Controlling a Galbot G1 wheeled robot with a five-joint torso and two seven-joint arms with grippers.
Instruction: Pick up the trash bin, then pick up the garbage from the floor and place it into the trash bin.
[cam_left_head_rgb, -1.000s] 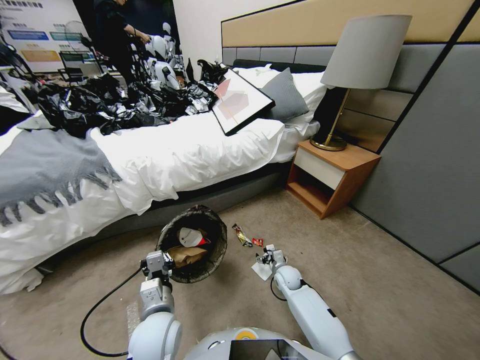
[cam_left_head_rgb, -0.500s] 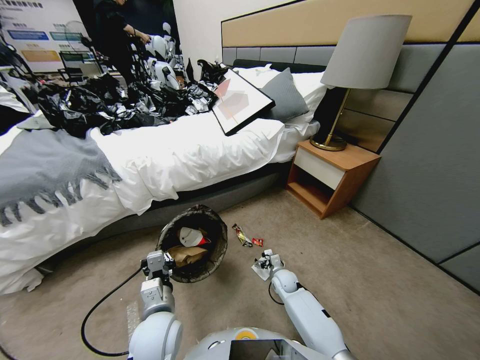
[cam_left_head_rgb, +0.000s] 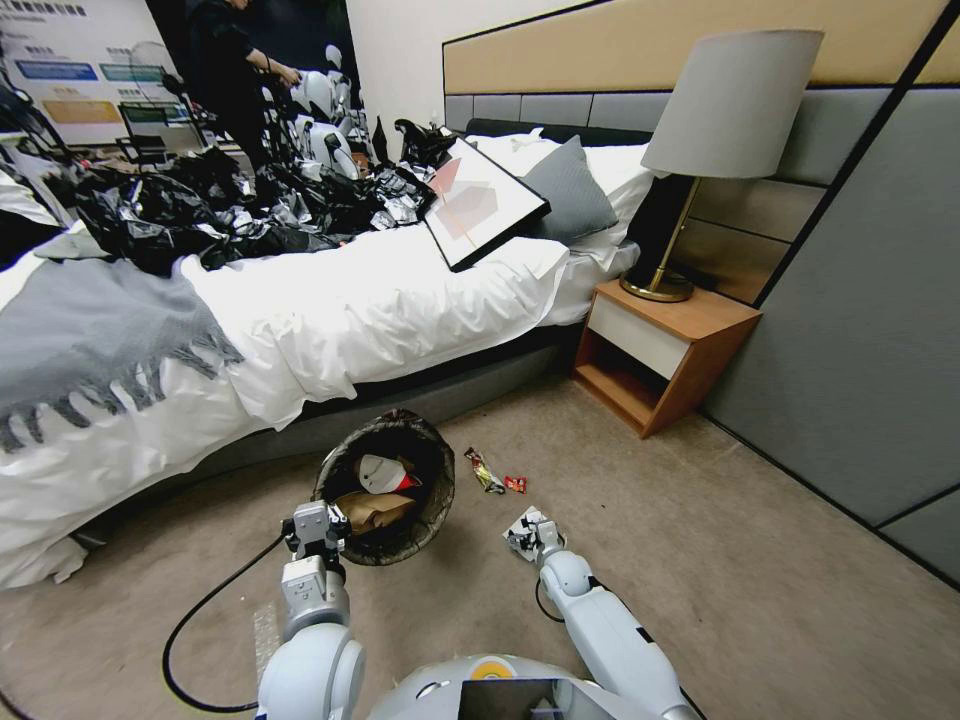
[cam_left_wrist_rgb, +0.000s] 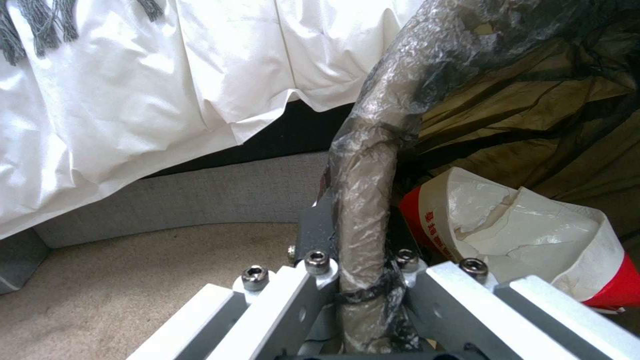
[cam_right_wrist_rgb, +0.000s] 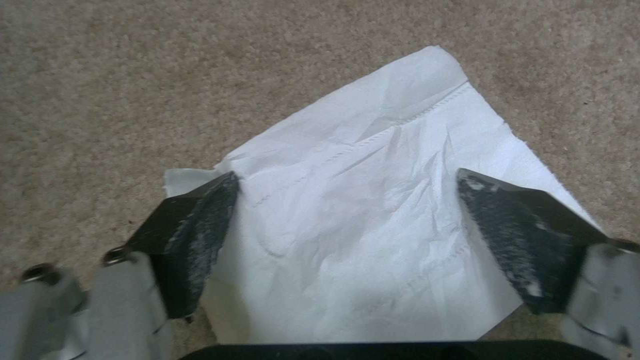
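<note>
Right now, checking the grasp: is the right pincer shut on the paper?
No, open: the right pincer straddles the white paper sheet.

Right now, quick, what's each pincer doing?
Left pincer: shut on the trash bin rim.
Right pincer: open, over the white paper sheet on the floor, not gripping it.

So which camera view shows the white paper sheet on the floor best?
The right wrist view: the white paper sheet lies flat on the carpet between the open right claw fingers. The head view shows it small, partly covered by that claw.
</note>
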